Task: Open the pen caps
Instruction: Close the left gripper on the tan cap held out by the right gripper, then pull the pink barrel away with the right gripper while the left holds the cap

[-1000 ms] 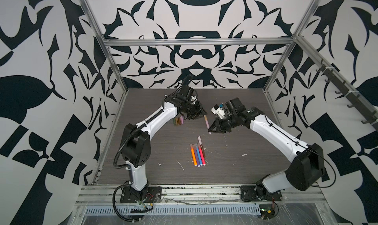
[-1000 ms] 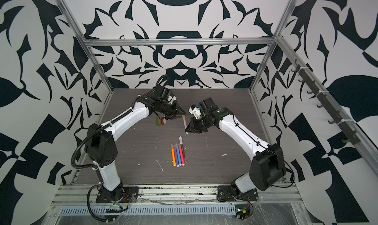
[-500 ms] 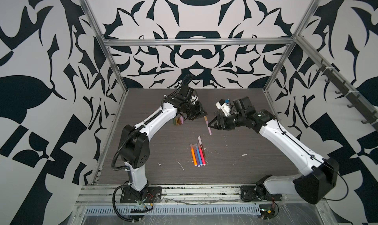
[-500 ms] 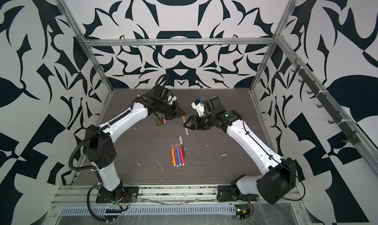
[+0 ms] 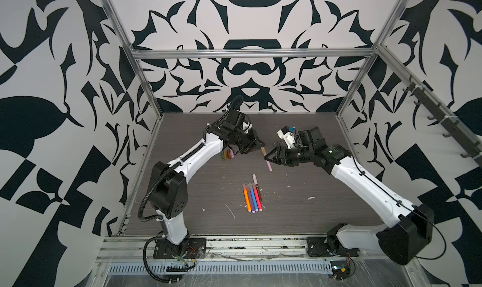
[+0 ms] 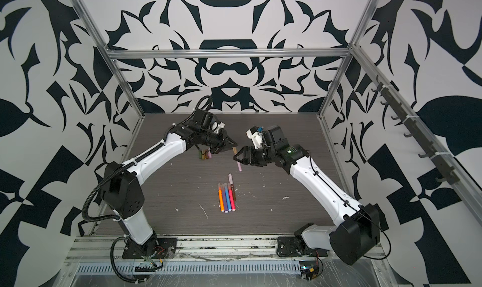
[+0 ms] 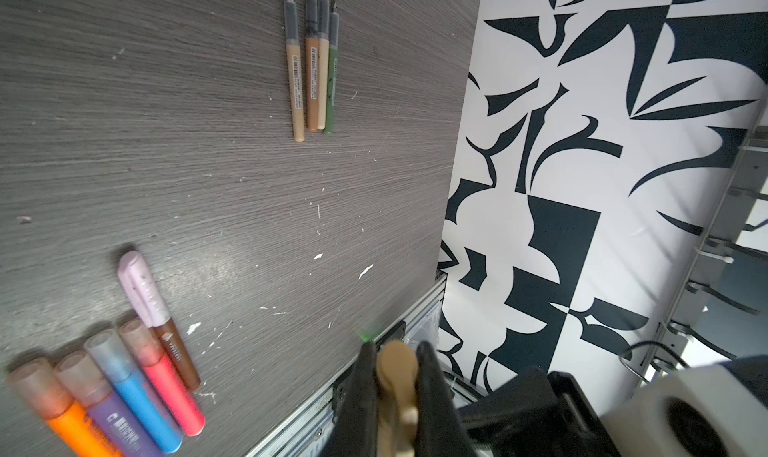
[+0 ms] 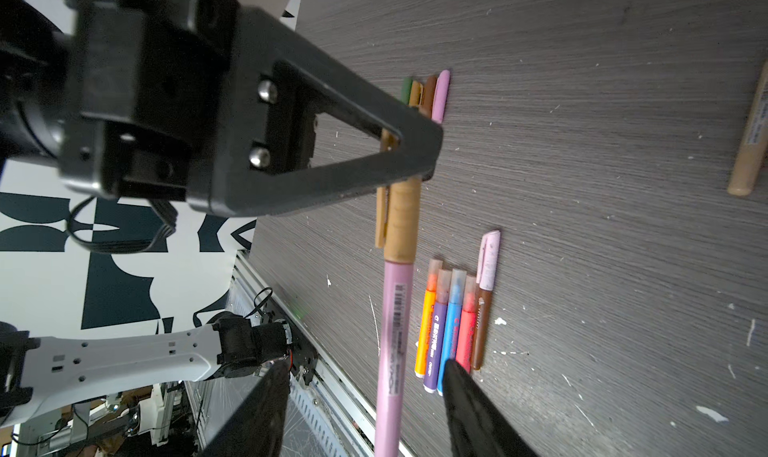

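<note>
My left gripper (image 5: 258,145) (image 7: 397,351) is shut on a tan pen cap (image 7: 397,367) (image 8: 402,222). The cap sits on the end of a pink pen (image 8: 392,342) (image 5: 268,164) (image 6: 238,165), which hangs slanting from it above the table. My right gripper (image 8: 368,365) (image 5: 269,157) (image 6: 236,158) stands open around the pink barrel, its fingers (image 8: 461,392) apart from it on both sides. Several loose pen caps (image 5: 227,154) (image 6: 204,154) (image 8: 428,91), green, tan, brown and pink, lie side by side under the left wrist.
Several thick capped pens (image 5: 251,197) (image 7: 116,392) (image 8: 446,330), orange, purple, blue and pink, lie mid-table beside a brown pen with a lilac cap (image 7: 141,288) (image 8: 488,264). Several thin uncapped pens (image 7: 311,60) lie together farther off. The table's metal front rail (image 7: 316,409) runs close by.
My right gripper has opened and let go of the pink pen, and the right arm has drawn back a little. The left gripper keeps its hold on the tan cap.
</note>
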`<state>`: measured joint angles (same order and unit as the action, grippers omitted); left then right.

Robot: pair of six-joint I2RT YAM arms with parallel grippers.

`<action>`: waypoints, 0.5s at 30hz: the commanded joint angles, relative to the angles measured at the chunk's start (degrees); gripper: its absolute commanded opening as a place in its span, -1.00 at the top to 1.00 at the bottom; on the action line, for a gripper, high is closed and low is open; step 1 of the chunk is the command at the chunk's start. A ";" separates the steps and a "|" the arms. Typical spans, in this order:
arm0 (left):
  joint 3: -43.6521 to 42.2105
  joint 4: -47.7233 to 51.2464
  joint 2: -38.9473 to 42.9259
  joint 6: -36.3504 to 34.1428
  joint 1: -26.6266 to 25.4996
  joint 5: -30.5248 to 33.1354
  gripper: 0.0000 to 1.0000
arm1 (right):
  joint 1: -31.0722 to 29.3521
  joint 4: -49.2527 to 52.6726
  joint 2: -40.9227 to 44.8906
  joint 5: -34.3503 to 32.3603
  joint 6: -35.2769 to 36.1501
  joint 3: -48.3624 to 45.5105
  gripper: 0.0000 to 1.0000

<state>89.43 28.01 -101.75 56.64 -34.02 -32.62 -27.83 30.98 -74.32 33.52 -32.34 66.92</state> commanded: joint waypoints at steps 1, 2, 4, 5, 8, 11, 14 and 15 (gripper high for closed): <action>-0.07 -1.19 1.19 0.85 0.36 -1.39 1.00 | 0.02 -0.89 0.32 -0.30 -0.09 -0.58 -0.14; -0.04 -1.15 1.06 0.89 0.44 -1.47 1.00 | -0.03 -0.85 0.42 -0.29 -0.17 -0.77 -0.11; -0.03 -1.36 1.01 0.97 0.49 -1.65 1.00 | -0.02 -0.82 0.39 -0.25 -0.36 -0.99 -0.03; -0.02 -1.46 1.03 0.97 0.51 -1.61 1.00 | -0.03 -0.77 0.37 -0.14 -0.36 -1.04 0.00; -0.25 -2.01 1.11 1.49 0.50 -2.25 1.00 | -0.01 -0.75 -0.07 0.45 -0.58 -1.17 0.09; -0.71 -2.69 1.33 1.89 0.49 -2.54 1.00 | 0.02 -0.75 -0.54 0.89 -0.79 -1.08 0.17; -1.05 -3.05 1.69 2.15 0.45 -2.64 1.00 | -0.03 -1.13 -0.82 1.11 -1.13 -1.02 0.20; -1.16 -3.28 1.82 2.31 0.45 -2.83 1.00 | -0.03 -1.12 -0.96 1.26 -1.30 -1.04 0.23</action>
<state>89.43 26.17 -101.73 58.11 -33.76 -34.30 -27.83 31.03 -75.42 33.87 -33.19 65.69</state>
